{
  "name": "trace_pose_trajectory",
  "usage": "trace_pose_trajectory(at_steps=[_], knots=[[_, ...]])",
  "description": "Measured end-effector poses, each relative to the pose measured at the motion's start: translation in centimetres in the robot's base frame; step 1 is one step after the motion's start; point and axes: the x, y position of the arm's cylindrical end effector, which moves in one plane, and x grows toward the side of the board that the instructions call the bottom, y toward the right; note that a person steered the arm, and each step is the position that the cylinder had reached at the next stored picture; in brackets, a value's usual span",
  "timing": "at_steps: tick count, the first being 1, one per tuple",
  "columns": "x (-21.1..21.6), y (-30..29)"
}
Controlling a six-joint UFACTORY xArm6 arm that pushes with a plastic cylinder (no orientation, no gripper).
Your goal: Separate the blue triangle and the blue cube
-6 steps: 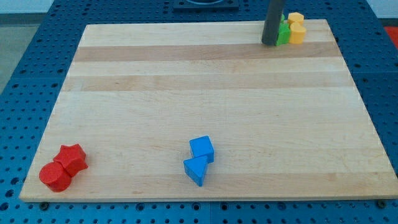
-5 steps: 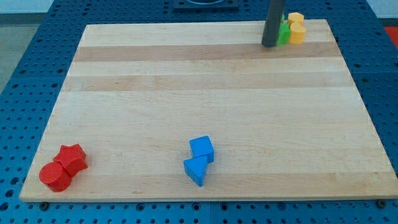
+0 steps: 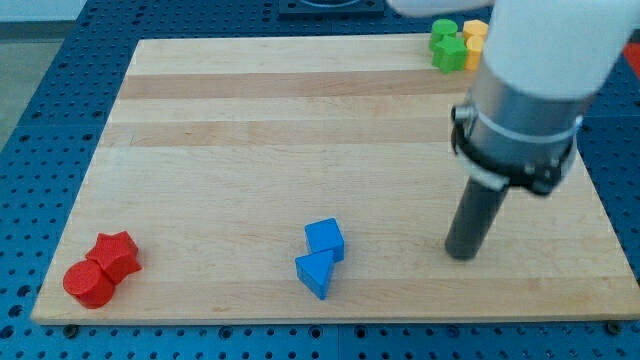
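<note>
The blue cube (image 3: 325,238) and the blue triangle (image 3: 315,273) sit touching near the bottom edge of the wooden board (image 3: 300,130), the triangle just below and left of the cube. My tip (image 3: 461,254) rests on the board to the right of both blue blocks, about a hand's width away, touching neither. The arm's white and grey body fills the view's upper right.
A red star (image 3: 117,254) and a red cylinder (image 3: 88,284) sit together at the bottom left corner. Green blocks (image 3: 447,46) and a yellow block (image 3: 473,34) cluster at the top right, partly hidden by the arm.
My tip has moved from the top right beside the green and yellow blocks down to the lower right of the board, right of the blue blocks. No block has moved.
</note>
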Motion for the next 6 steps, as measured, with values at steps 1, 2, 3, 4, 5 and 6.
trace_pose_trajectory(at_steps=[1,2,3,4,5,6], knots=[[4.4,-3.1],[4.5,-7.0],[4.5,-11.3],[4.5,-12.9],[3.9,-14.5],[3.4,-16.1]])
